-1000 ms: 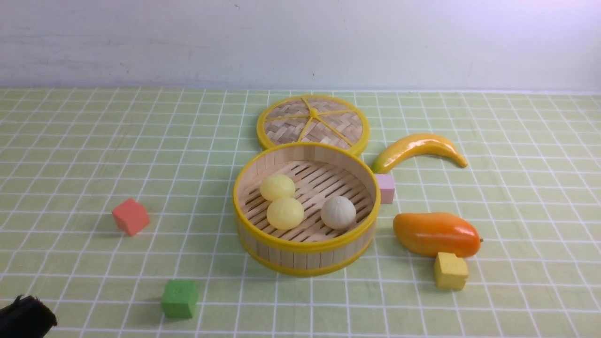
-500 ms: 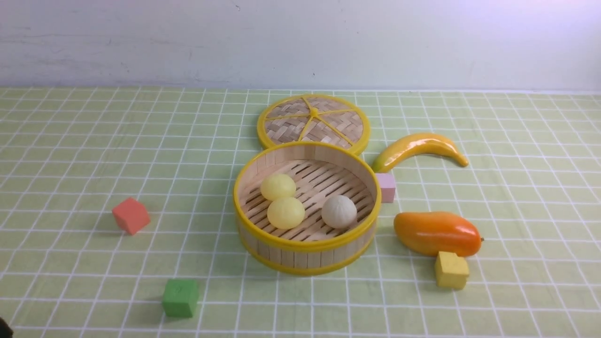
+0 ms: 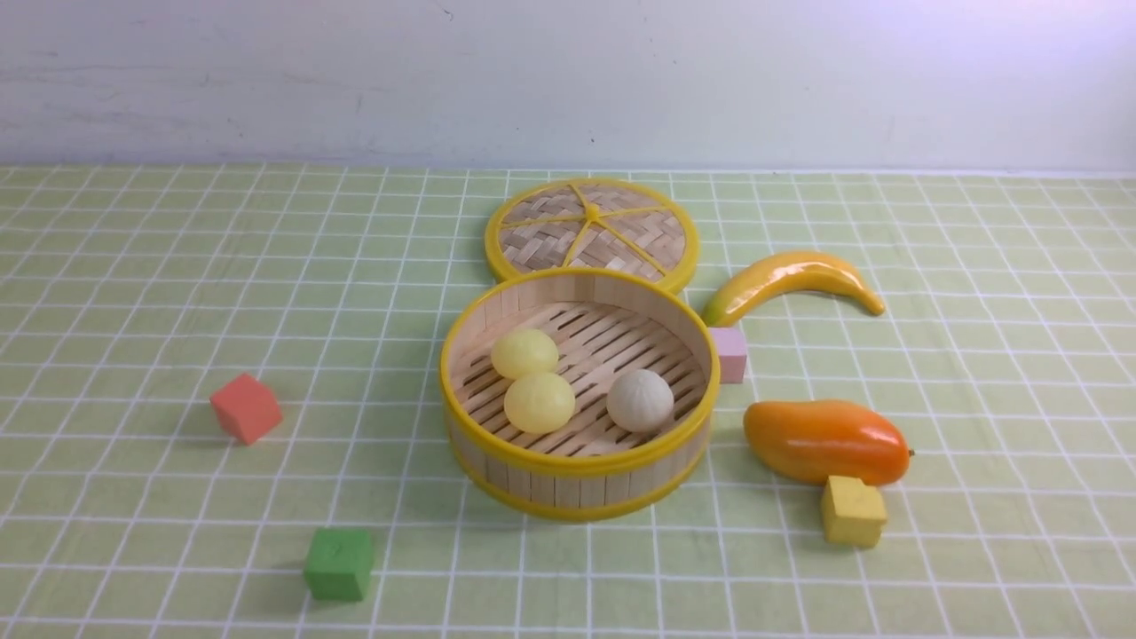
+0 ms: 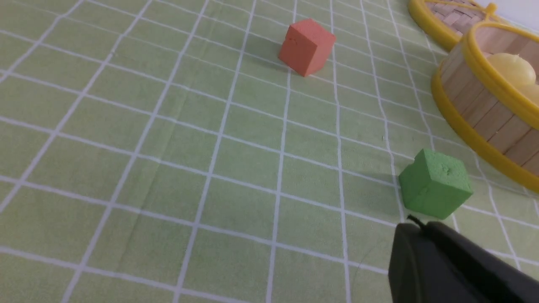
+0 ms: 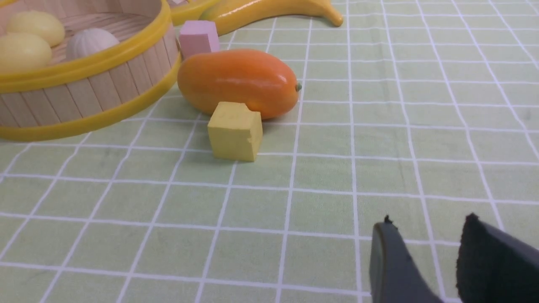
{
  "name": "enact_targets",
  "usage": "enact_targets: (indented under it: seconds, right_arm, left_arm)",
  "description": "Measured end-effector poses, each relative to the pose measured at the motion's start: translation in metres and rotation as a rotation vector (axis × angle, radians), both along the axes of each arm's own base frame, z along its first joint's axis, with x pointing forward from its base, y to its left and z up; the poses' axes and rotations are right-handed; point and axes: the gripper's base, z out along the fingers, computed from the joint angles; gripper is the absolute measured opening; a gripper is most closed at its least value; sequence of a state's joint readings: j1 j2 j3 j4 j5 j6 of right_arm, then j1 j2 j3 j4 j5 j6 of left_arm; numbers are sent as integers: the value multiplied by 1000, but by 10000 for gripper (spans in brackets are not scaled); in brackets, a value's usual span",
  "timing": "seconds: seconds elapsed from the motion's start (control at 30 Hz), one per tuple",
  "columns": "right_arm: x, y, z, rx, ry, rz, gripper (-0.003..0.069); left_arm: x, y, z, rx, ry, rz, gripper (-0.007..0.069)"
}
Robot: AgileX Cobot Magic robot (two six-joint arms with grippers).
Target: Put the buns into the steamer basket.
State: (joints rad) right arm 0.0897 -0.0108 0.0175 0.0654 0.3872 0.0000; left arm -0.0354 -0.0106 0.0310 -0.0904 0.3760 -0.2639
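The steamer basket stands mid-table. Inside it lie three buns: two pale yellow ones toward its left side and an off-white pleated one toward its right. Neither gripper shows in the front view. In the left wrist view my left gripper is shut with nothing in it, just short of a green cube, and the basket wall is off to one side. In the right wrist view my right gripper stands open and empty above bare cloth, well away from the basket.
The woven lid lies behind the basket. A banana, pink cube, mango and yellow cube sit to the basket's right. A red cube and the green cube sit to its left.
The black tip of my left gripper has drawn back out of the front view's lower left corner. The basket, buns and other objects have not moved.
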Motion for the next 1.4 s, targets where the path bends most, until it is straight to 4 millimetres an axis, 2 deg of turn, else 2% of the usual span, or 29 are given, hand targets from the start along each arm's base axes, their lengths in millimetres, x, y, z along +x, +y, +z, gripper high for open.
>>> enact_targets:
  seconds: [1.4]
  right_arm:
    - [0, 0, 0, 0, 0, 0, 239]
  left_arm:
    - [0, 0, 0, -3, 0, 1, 13]
